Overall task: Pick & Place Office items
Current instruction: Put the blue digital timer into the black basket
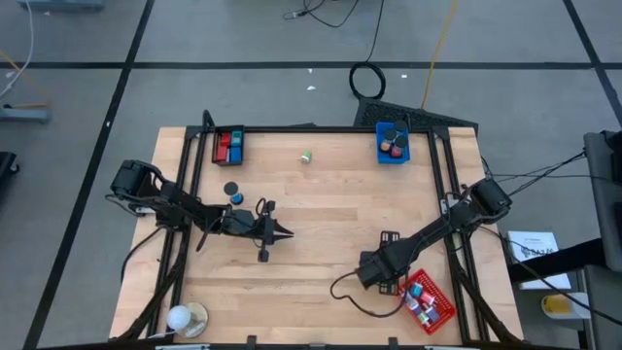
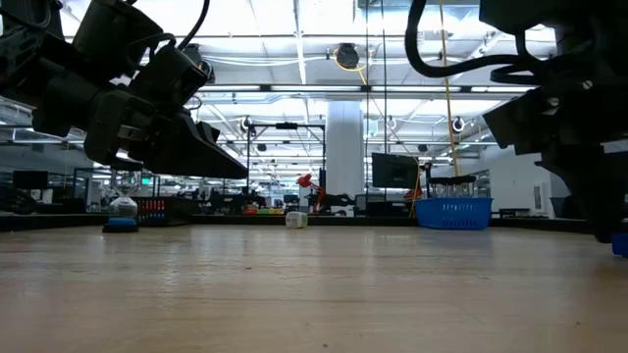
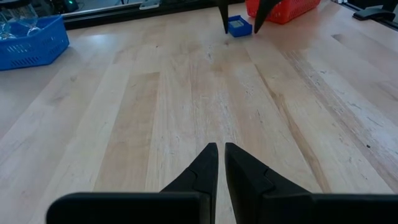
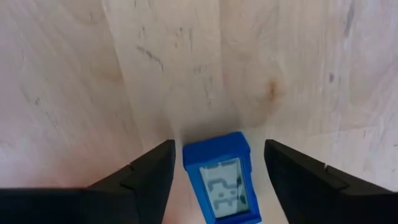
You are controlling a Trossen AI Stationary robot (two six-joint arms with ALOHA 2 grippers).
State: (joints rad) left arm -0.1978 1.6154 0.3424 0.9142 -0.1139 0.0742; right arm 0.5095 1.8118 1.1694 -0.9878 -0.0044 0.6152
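Observation:
A small blue block with a grey display [image 4: 221,180] lies flat on the wood. My right gripper [image 4: 219,144] points down over it, open, one finger on each side, with a gap between each finger and the block. The left wrist view shows the same block [image 3: 239,26] between those fingers, just beside the red tray [image 3: 283,9]. My left gripper [image 3: 221,148] is shut on nothing and hovers over the table's middle [image 1: 282,231]. Loose items on the table: a clear jar with a black lid [image 1: 230,189] and a blue base, and a small green and white piece [image 1: 306,156].
The red tray [image 1: 429,299], with several small items in it, sits at the near right. A blue tray [image 1: 393,146] stands at the far right and a black tray [image 1: 228,146] at the far left. A round white and tan object [image 1: 185,318] is near the left corner.

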